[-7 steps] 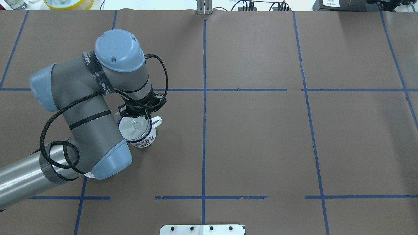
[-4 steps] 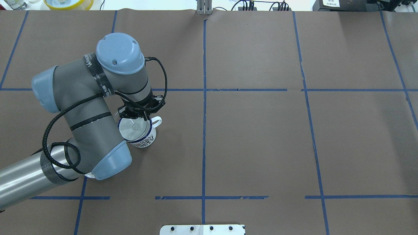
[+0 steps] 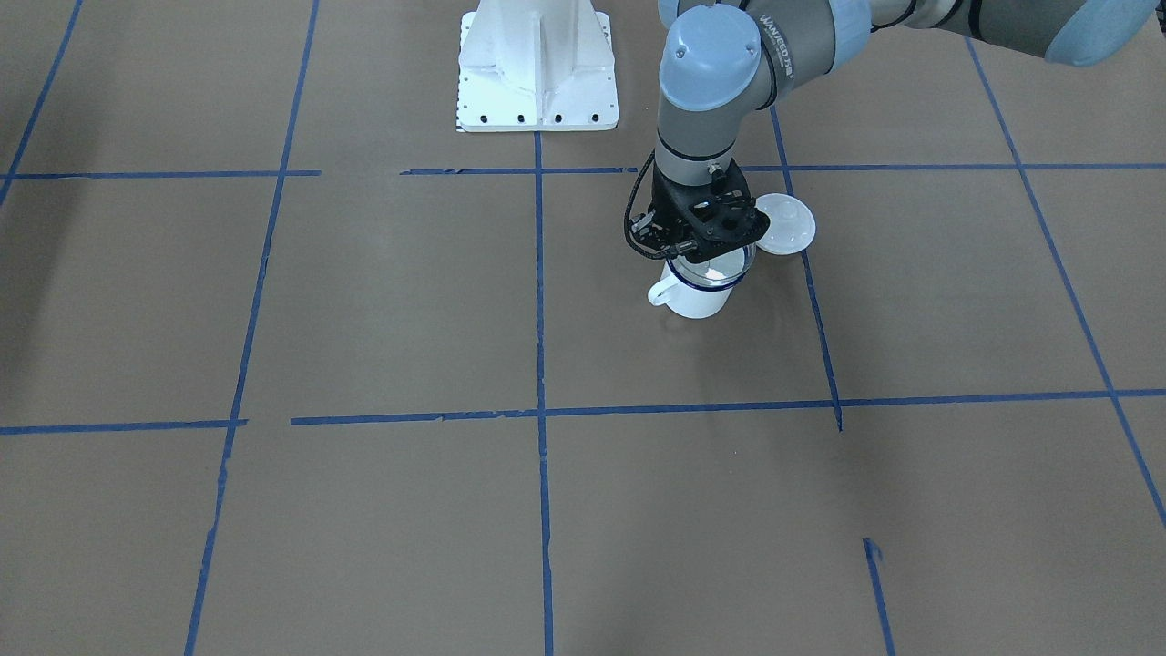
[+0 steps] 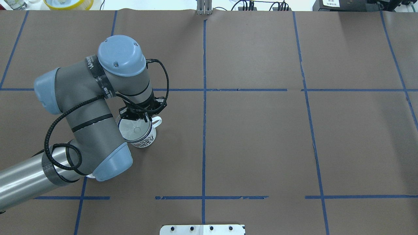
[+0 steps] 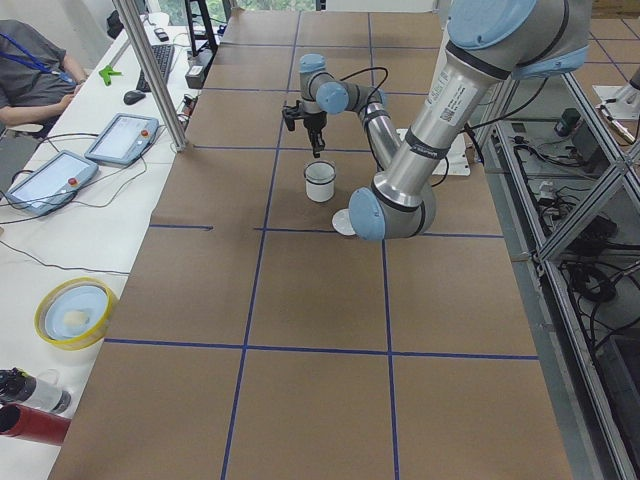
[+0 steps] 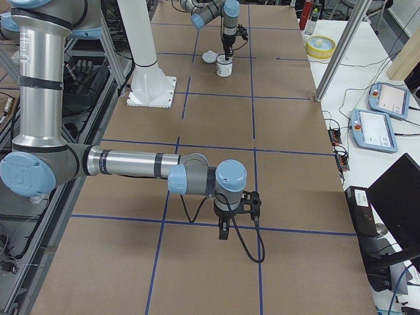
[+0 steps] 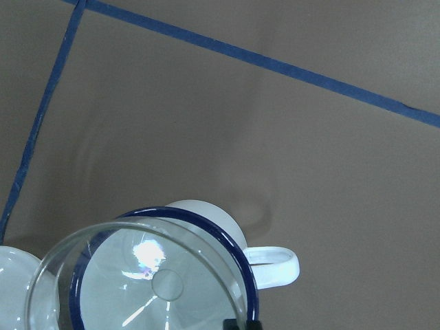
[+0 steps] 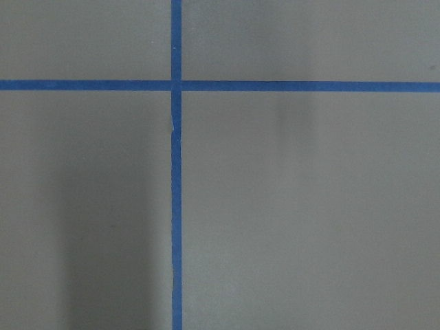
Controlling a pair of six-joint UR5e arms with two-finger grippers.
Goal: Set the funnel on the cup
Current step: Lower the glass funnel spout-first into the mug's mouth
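One step left, by my reading: letting go cleanly. The funnel (image 7: 137,275) has its cone in the mouth of the cup (image 7: 206,214), stem down, glass rim offset left of the blue rim. Whether it is seated or just above, I cannot tell.

The left gripper (image 4: 142,117) hangs over the cup's far edge, one fingertip (image 7: 240,324) at the glass. Pinching or loose, I cannot tell.

- Best: centre the cone, open slowly, lift straight up.
- Right gripper (image 6: 223,231): well apart, open and empty.
- Count: one funnel, one cup, one white lid (image 3: 785,223) just beside the cup, two arms.
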